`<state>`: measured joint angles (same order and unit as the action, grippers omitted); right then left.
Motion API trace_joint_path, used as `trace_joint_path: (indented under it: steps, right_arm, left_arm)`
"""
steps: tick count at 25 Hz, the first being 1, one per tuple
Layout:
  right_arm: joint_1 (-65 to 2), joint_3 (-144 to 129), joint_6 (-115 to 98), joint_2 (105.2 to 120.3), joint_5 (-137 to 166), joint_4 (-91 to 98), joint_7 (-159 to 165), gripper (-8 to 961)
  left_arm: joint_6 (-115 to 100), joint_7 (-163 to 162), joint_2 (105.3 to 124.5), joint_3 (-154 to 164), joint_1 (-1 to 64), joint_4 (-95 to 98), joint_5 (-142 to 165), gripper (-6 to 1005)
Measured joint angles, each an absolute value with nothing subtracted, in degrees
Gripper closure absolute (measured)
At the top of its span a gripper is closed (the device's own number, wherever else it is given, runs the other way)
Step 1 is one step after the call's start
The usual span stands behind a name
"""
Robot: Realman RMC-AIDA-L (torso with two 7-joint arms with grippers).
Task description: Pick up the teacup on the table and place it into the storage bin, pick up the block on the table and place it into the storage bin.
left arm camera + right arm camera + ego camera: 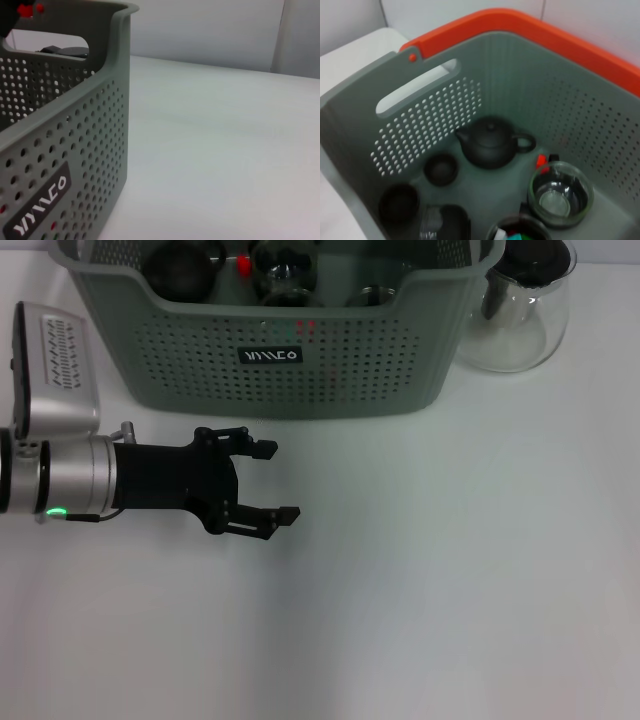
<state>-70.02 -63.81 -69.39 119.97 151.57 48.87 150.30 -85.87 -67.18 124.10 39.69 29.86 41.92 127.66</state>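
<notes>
The grey-green storage bin (180, 360) stands at the back of the white table, its black label facing me. My left gripper (279, 480) is open and empty, low over the table just in front of the bin's left half. The left wrist view shows the bin's perforated wall and corner (100, 125). The right wrist view looks down into the bin (520, 85). Inside are small dark teacups (441, 169), a black teapot (491, 145), a glass cup (560, 194) and a small red block (541, 161). No teacup or block shows on the table. My right gripper is out of view.
A clear glass teapot (520, 310) stands right of the bin at the back. A white and grey housing (55, 370) sits on my left arm at the far left. An orange rim (560, 45) shows behind the bin's far wall.
</notes>
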Motion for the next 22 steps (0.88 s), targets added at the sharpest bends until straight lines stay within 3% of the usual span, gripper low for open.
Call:
trace_joint_path:
  steps: [1,4,9,22]
  right_arm:
    - [-69.5,-63.8,-68.9,120.05,151.1,49.4,150.0,520]
    - [-66.6,-63.8,-68.1,120.21,146.6,52.4,147.4,276]
    - [-57.0,-64.1,-70.0,120.21,128.8,61.0,137.1,69]
    - [-30.8,-64.9,-88.7,120.15,105.7,63.5,103.7,79]
  left_arm:
    - [-85.9,-67.2,124.1,39.6,29.9,41.9,127.5,110]
    - [-86.0,-67.2,124.07,39.2,29.9,41.9,126.6,110]
    - [-88.5,-67.4,123.97,36.2,29.9,41.8,124.6,110]
    - [-102.2,-68.9,122.26,24.9,27.8,41.6,122.8,110]
